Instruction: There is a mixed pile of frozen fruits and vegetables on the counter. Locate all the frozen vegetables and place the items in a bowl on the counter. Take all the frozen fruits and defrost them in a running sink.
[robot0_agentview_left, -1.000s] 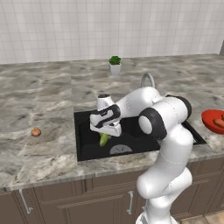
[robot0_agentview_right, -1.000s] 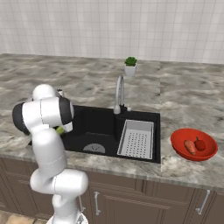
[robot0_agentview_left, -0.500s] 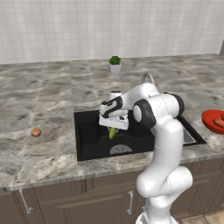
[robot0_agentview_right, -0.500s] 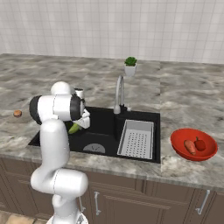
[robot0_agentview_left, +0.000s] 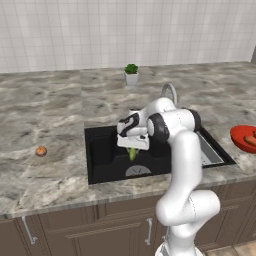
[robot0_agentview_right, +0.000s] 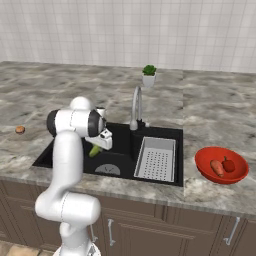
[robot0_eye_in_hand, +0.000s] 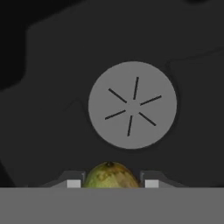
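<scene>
hand view cuts off the tool (robot0_eye_in_hand: 112, 183), clamped on the yellow-green fruit (robot0_eye_in_hand: 109, 176) above the drain (robot0_eye_in_hand: 132, 105).

Item: deep black rectangular sink basin (robot0_agentview_right: 117, 150), sitting in the grey-brown veined marble countertop (robot0_agentview_left: 50, 115).
Item: round grey drain (robot0_eye_in_hand: 132, 105), lying directly beyond the oblong yellow-green fruit (robot0_eye_in_hand: 110, 176) in the hand view, at 12 o'clock from it.
Item: two-finger gripper (robot0_agentview_left: 133, 148), hanging over the basin, fruit sitting between its fingertips.
Item: grey perforated rack (robot0_agentview_right: 156, 158), lying at 3 o'clock of the drain.
Item: curved steel faucet (robot0_agentview_right: 135, 107), standing behind the basin; small potted plant (robot0_agentview_right: 149, 76) standing behind that.
Item: small round brown-tan ball (robot0_agentview_left: 41, 151), resting on the countertop at 9 o'clock of the basin.
Item: wide shallow red round bowl (robot0_agentview_right: 221, 165), sitting at 3 o'clock of the rack, holding the elongated orange carrot-like piece (robot0_agentview_right: 217, 167) and rounded red piece (robot0_agentview_right: 229, 164) side by side.
</scene>
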